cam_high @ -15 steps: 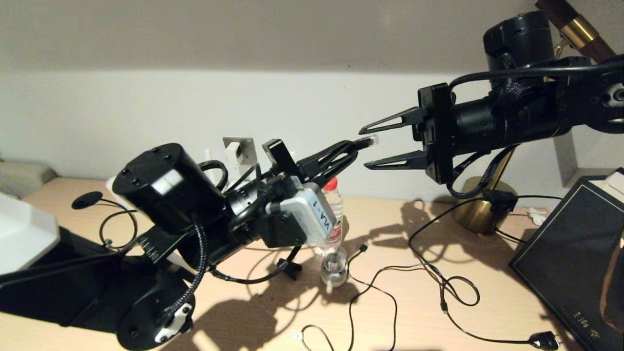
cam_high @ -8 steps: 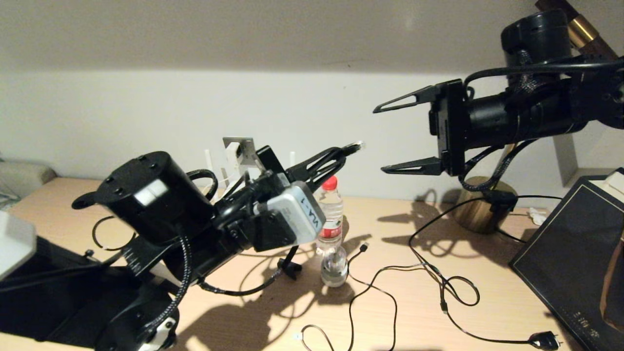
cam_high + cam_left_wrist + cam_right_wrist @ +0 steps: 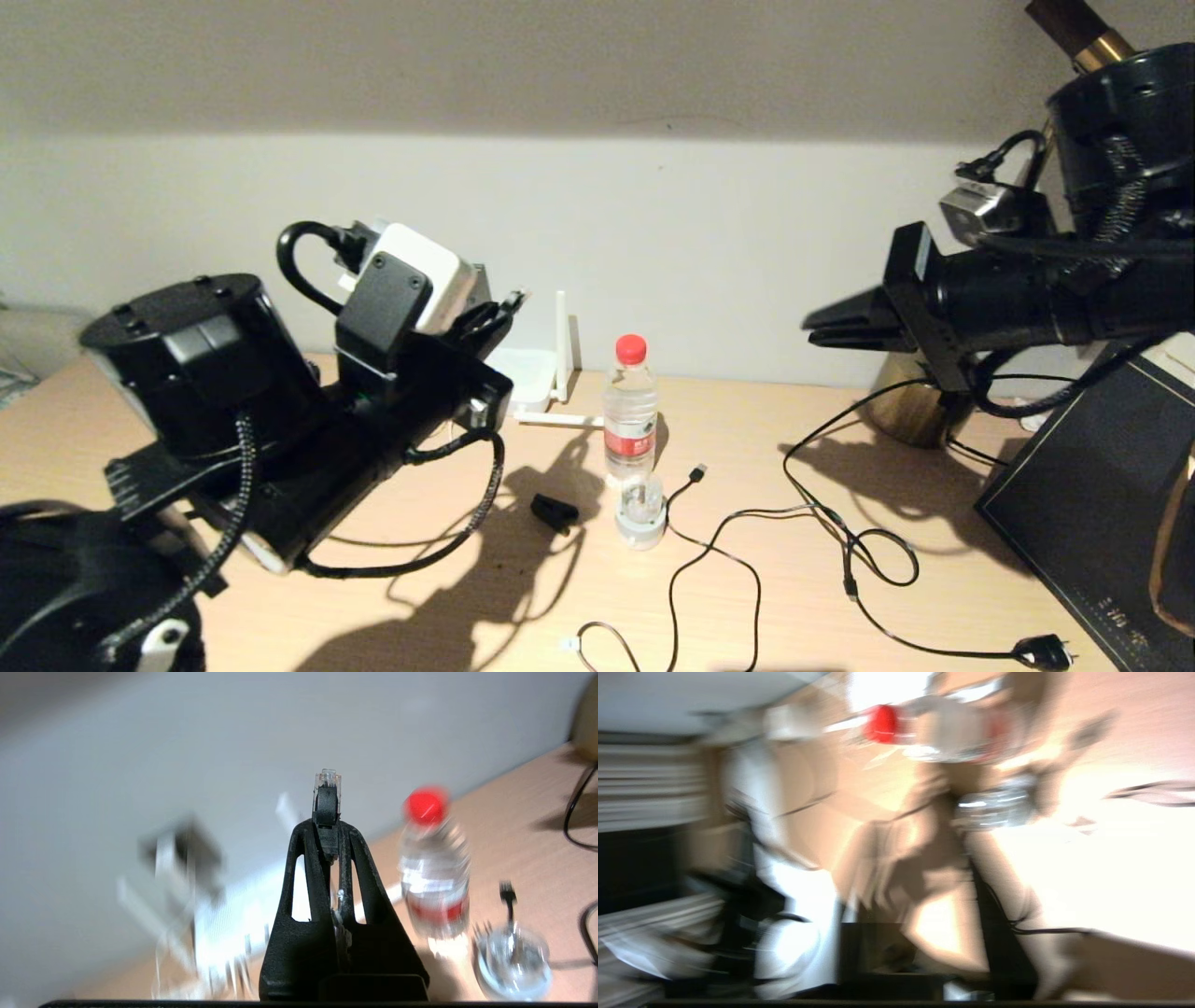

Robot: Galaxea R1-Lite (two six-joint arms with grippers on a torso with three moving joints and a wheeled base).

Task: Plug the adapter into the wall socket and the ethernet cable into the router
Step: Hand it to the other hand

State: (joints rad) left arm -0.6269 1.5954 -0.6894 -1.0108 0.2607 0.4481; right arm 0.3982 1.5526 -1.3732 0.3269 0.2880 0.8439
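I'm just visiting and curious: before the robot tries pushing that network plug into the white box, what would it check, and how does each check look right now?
1. Ethernet cable gripped: ok. The left gripper is shut on it, with the clear tip sticking out beyond the fingers.
2. Tip aimed at the router: not ok. It is raised above the table.
3. Router's ports visible: cannot tell.
4. Right gripper out of the way: ok. It is shut, empty and far off on the right.
5. Water bottle clear of the path: ok. It stands close beside the router.
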